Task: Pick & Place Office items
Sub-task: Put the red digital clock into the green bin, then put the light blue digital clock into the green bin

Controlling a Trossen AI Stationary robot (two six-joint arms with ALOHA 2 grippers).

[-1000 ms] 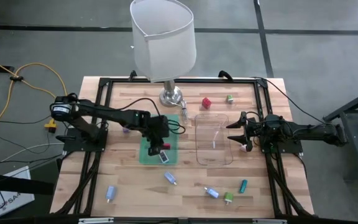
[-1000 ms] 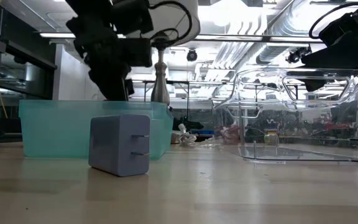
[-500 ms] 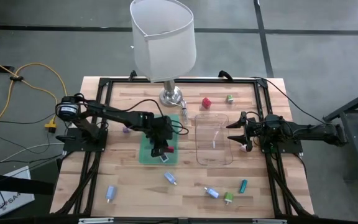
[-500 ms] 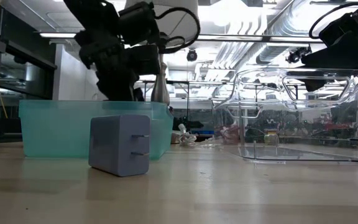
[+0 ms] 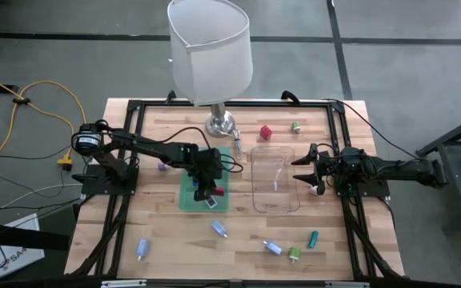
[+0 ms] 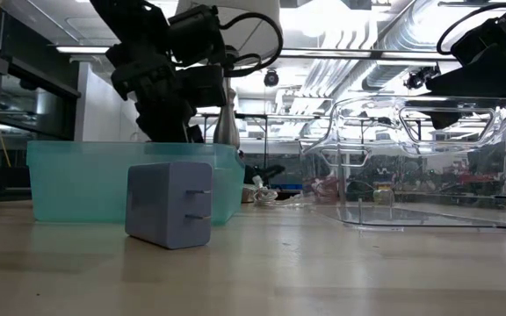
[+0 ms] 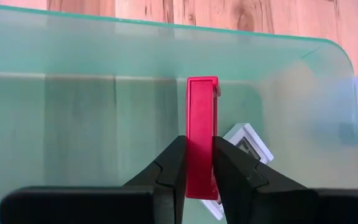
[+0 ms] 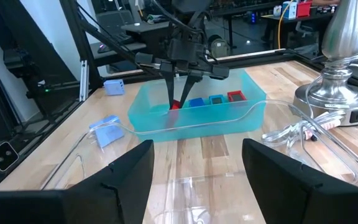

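Observation:
My left gripper (image 5: pixel 207 186) reaches down into a teal translucent bin (image 5: pixel 190 196) and is shut on a flat red rectangular piece (image 7: pixel 202 106). The right wrist view shows it inside the bin (image 8: pixel 241 118) beside blue (image 8: pixel 196 101), teal (image 8: pixel 216 99) and red (image 8: pixel 236 96) pieces. A white-and-blue piece (image 7: pixel 247 140) lies on the bin floor. My right gripper (image 5: pixel 298 178) hovers open at the clear tray's (image 5: pixel 277 200) right side. More pieces lie on the table: a red cube (image 5: pixel 266 131), a green one (image 5: pixel 295 126) and several near the front edge. My left gripper pinches the red piece (image 7: pixel 202 127) between its two fingers (image 7: pixel 174 163), which press on its two broad faces near one end. The fingers come from above, pointing down. The piece stands on edge inside the bin; whether it touches the floor I cannot tell.
A lamp with a silver base (image 5: pixel 221 124) and a white shade (image 5: pixel 211 48) stands at the far edge. A grey-blue plug adaptor (image 6: pixel 169 204) sits in front of the bin (image 6: pixel 77 180). Small pieces (image 5: pixel 219 230) (image 5: pixel 273 248) (image 5: pixel 314 238) (image 5: pixel 142 248) lie toward the near edge.
My left gripper has moved down into the teal bin, staying shut on the red piece. It has almost stopped in the last half second. My right arm has kept still.

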